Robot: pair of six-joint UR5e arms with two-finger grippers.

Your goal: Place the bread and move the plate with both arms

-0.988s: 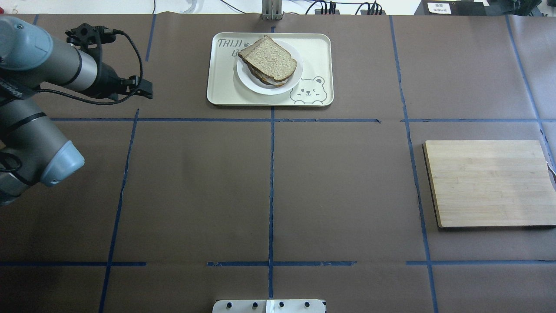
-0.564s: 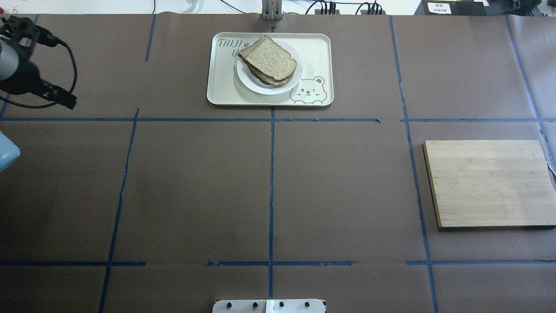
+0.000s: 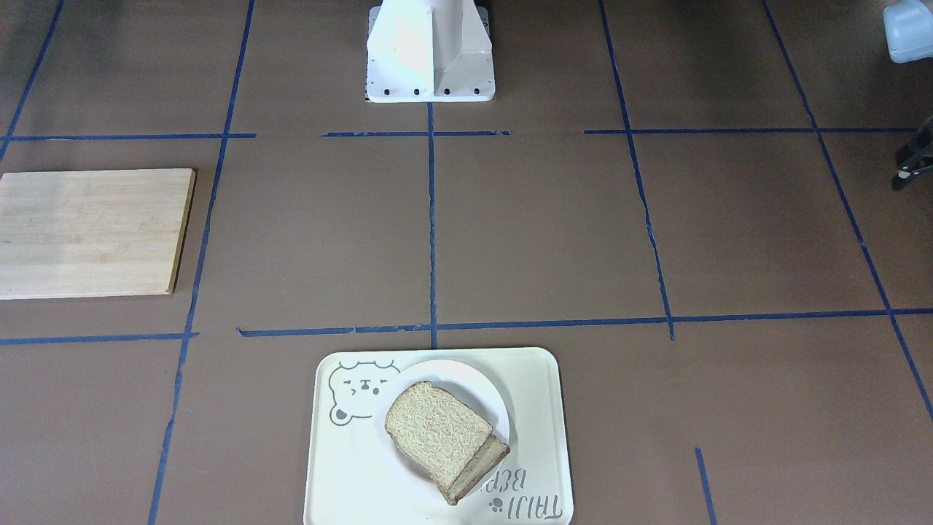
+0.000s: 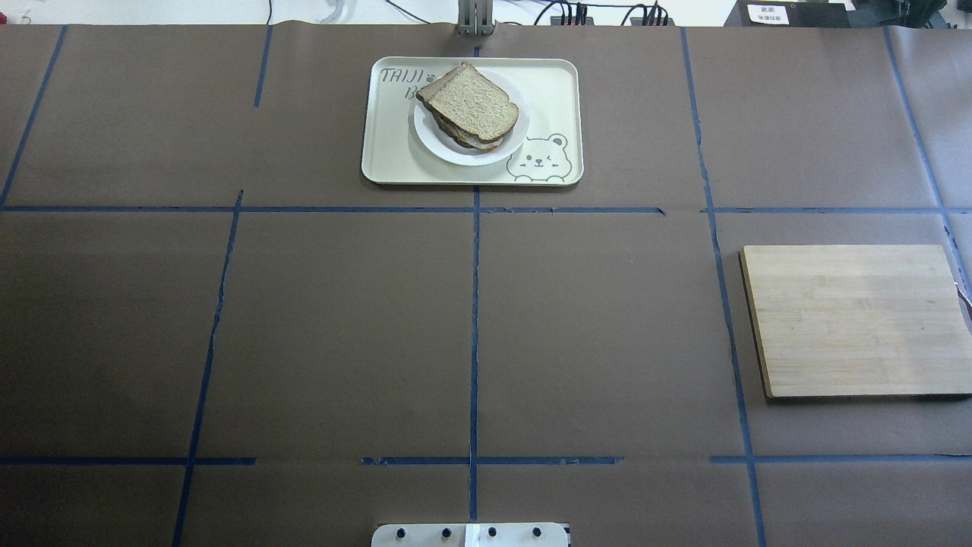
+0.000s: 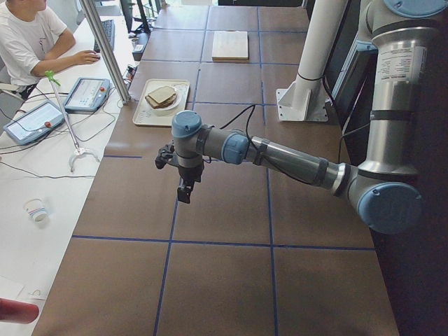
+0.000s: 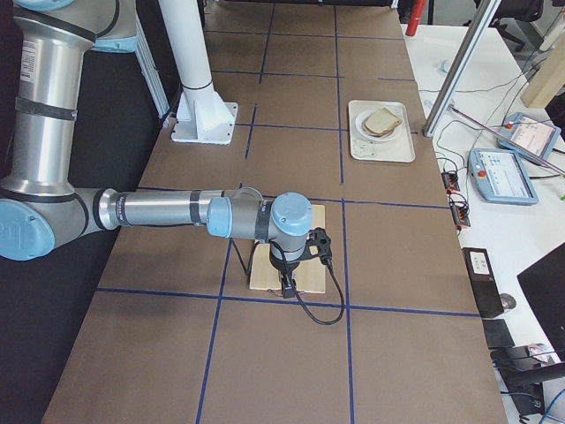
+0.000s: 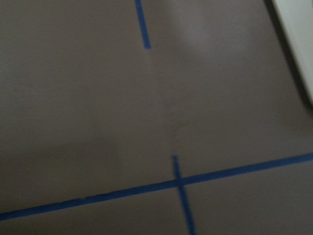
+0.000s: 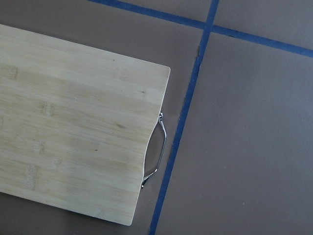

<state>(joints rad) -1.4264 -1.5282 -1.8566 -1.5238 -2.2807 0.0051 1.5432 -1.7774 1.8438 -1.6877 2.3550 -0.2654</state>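
The bread (image 4: 471,102) lies on top of a paler slice on the white plate (image 4: 437,144), which stands on the cream bear tray (image 4: 554,83) at the table's far middle. Both also show in the front view: bread (image 3: 437,430), plate (image 3: 466,379). Neither arm is in the overhead view. The left gripper (image 5: 183,192) hangs above bare table near the left end, far from the tray; a black part of it shows at the front view's right edge (image 3: 912,164). The right gripper (image 6: 287,287) hangs by the cutting board's right edge. I cannot tell whether either gripper is open or shut. Neither wrist view shows its fingers.
A bamboo cutting board (image 4: 854,319) with a metal handle (image 8: 159,152) lies at the right. The robot's white base (image 3: 430,51) stands at the near middle. Blue tape lines grid the brown table. An operator (image 5: 28,38) sits at a desk beyond the far edge.
The left arm has swung away to the left and has left the overhead view. The bread, plate, tray and board have not moved.
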